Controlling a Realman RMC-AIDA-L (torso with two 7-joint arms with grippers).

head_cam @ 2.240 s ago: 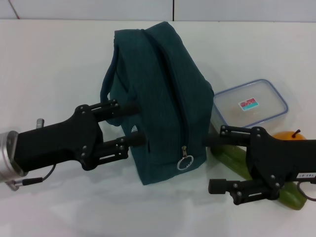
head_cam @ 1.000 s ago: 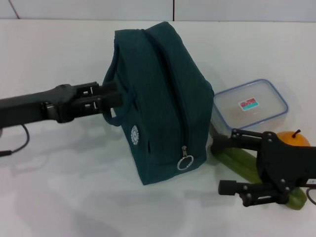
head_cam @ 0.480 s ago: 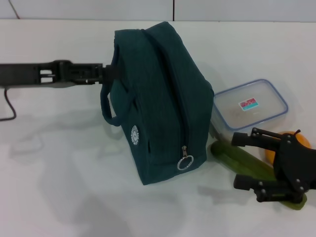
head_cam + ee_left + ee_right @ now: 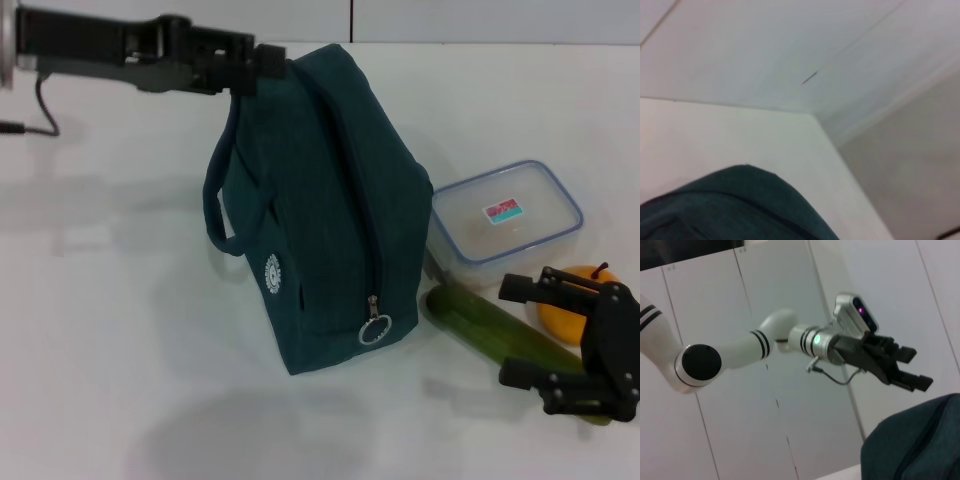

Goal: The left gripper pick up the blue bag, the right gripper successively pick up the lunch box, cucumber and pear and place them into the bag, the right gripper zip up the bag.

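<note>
The blue bag (image 4: 320,200) stands upright on the white tabletop (image 4: 120,330), zipped along its top, the round zipper pull (image 4: 375,328) hanging at its near end and a carry handle (image 4: 222,200) looping off its left side. From my head I see all of it; my left wrist camera catches only a rounded dark-teal edge of the bag (image 4: 740,205) against pale wall, and my right wrist camera only its upper far corner (image 4: 920,440).

My left claw (image 4: 262,60) reaches in level from the far left, its tips at the bag's upper far-left corner, just where the handle meets the top. Whether it touches the fabric I cannot tell. The right wrist view shows what the head view does not: the left claw (image 4: 917,371) seen side-on, its two fingers slightly apart with nothing between them, just above the bag's corner, the white arm with black bands and green light (image 4: 816,338) stretching back behind it.

Right of the bag lie the lunch box (image 4: 506,222), touching the bag's side, then nearer the cucumber (image 4: 480,325) and the pear (image 4: 582,305). My right claw (image 4: 528,332) hovers open at the near right, over the cucumber's right end and in front of the pear, holding nothing.
</note>
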